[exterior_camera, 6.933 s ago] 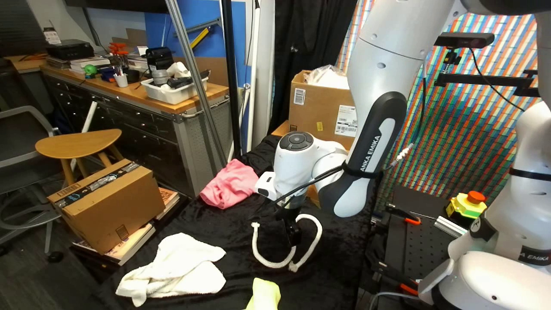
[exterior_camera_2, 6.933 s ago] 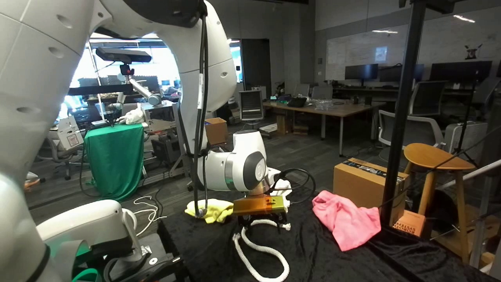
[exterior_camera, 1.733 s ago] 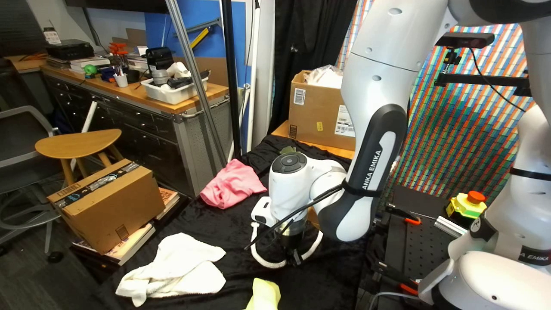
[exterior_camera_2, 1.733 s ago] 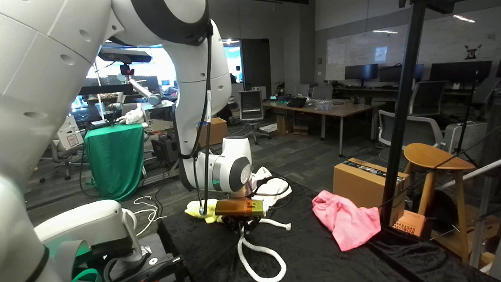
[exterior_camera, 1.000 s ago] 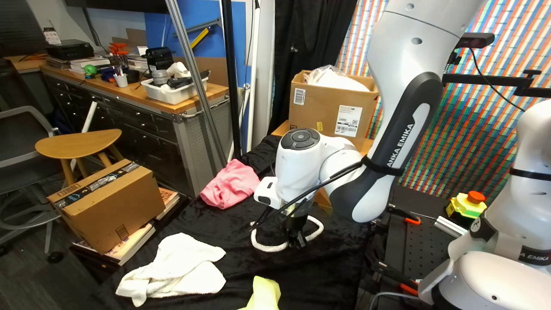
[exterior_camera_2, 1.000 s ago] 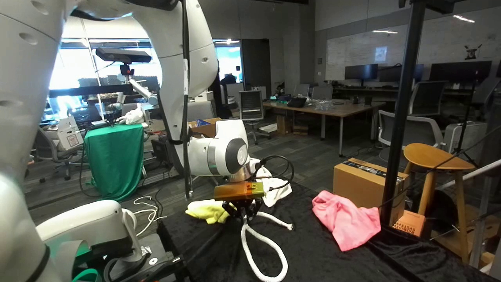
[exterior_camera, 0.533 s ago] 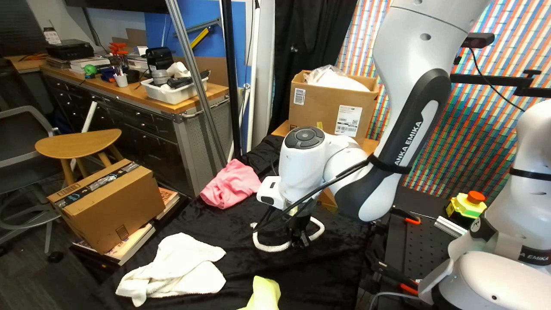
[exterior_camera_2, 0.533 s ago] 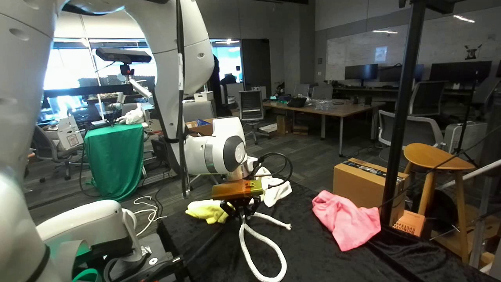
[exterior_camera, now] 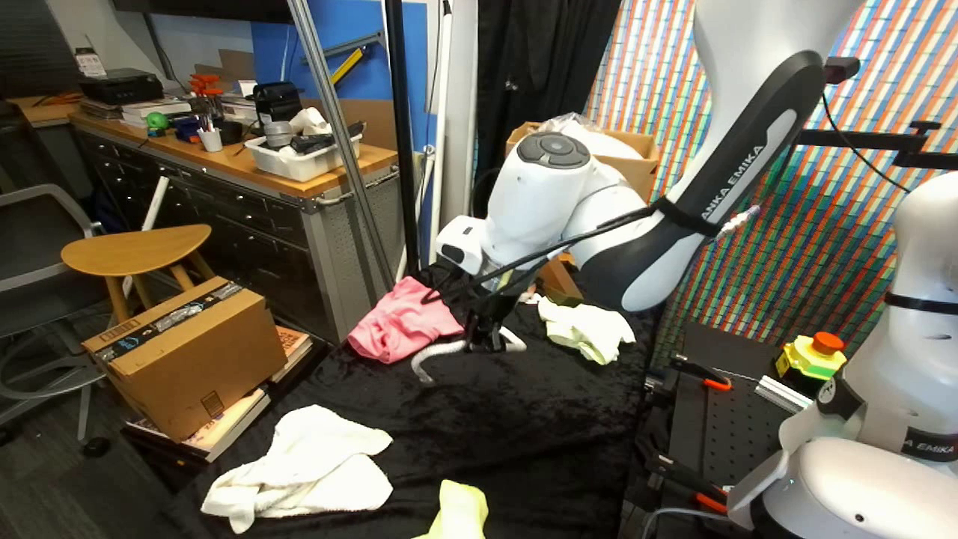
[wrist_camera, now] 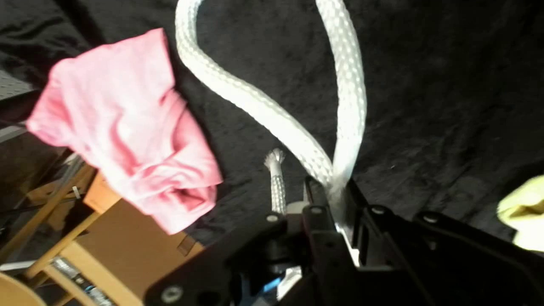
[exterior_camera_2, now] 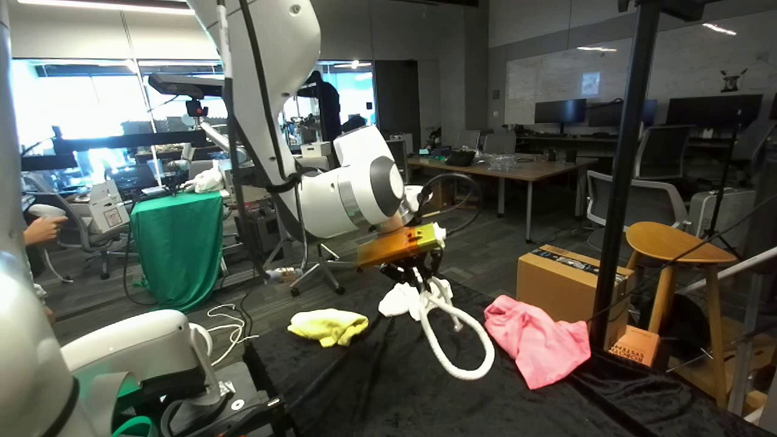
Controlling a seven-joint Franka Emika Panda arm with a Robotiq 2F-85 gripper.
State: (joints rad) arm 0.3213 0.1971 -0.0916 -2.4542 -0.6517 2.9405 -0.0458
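Two black fingers (wrist_camera: 325,233) narrow and clamped on a white rope (wrist_camera: 255,104), below and slightly right of centre in the wrist view; the gripper (wrist_camera: 338,187) has it where two strands meet. From the pinch a loop (wrist_camera: 351,85) runs out through the top edge; one frayed end (wrist_camera: 276,170) shows just left of the fingers. In an exterior view the loop hangs under the gripper, right of centre; whether it touches the black cloth (exterior_camera_2: 364,388), cannot tell. Nearby, left of centre in an exterior view: crumpled pink cloth (exterior_camera: 404,322). Pale cloth (exterior_camera: 587,329) right of the gripper, same frame; arm (exterior_camera: 748,161) slants in from upper right. Farther out: white towel (exterior_camera: 299,471), lower left; yellow cloth (exterior_camera: 458,513), bottom edge. Beyond, at left: taped cardboard box (exterior_camera: 187,367), wooden stool (exterior_camera: 135,251), then cluttered workbench (exterior_camera: 239,165), upper left.
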